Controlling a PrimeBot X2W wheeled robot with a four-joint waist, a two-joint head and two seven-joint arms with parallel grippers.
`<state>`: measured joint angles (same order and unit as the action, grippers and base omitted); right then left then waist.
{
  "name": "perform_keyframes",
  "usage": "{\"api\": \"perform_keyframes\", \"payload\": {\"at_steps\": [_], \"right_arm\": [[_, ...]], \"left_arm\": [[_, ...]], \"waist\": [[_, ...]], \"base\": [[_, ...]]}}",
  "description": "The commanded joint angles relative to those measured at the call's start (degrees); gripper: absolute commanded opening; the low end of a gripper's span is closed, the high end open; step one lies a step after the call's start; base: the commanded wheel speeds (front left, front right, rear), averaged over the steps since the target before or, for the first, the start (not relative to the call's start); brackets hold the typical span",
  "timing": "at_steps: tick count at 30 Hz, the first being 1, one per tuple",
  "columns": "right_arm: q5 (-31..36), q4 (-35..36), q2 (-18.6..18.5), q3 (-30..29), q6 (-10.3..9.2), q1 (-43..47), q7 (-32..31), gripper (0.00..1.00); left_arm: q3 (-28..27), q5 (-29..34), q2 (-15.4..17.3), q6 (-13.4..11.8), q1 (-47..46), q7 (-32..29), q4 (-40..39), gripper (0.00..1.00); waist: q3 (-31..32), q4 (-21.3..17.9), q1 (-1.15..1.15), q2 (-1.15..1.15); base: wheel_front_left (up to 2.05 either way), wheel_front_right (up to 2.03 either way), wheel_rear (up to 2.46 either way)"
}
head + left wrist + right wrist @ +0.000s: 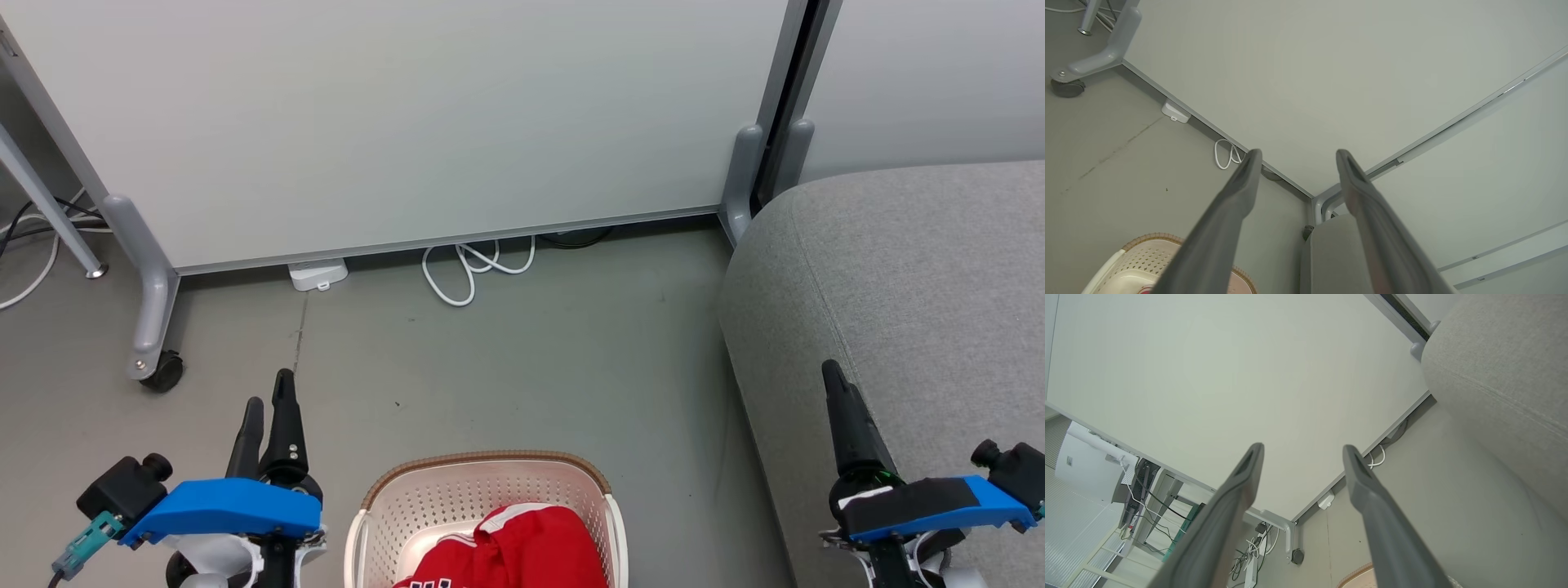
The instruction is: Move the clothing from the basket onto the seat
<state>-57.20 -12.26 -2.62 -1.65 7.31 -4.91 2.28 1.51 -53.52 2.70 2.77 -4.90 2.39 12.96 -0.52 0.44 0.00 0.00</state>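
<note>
Head view: the grey seat point(914, 286) lies beside the right pincer point(1302, 448), and the basket point(457, 498) sits low between it and the left pincer point(269, 392), both pincers spread and empty. Red clothing point(522, 551) heaped in the basket looks light, limp and sure to drape, so pinching its raised top fold seems best.

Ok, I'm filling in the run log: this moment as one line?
left gripper open | right gripper open | clothing in basket | seat: no clothing seen
</note>
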Motion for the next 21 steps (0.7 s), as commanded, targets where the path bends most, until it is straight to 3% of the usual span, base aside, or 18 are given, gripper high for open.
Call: {"api": "perform_keyframes", "payload": {"at_steps": [1, 21], "right_arm": [[2.23, 0.99, -0.29, 0.29, 0.14, -0.79, 0.70, 1.00], [18.97, 0.79, -0.32, 2.36, 0.17, -0.91, 4.39, 1.00]], "left_arm": [[0.69, 2.24, 0.65, -0.41, -1.82, 0.57, -0.58, 1.00], [6.74, 17.88, 2.43, -4.35, -3.24, 4.28, 1.08, 1.00]], "waist": [[-0.01, 0.03, 0.00, 0.00], [0.00, 0.43, 0.00, 0.00]], "base": [[0.00, 0.00, 0.00], [0.00, 0.00, 0.00]]}}
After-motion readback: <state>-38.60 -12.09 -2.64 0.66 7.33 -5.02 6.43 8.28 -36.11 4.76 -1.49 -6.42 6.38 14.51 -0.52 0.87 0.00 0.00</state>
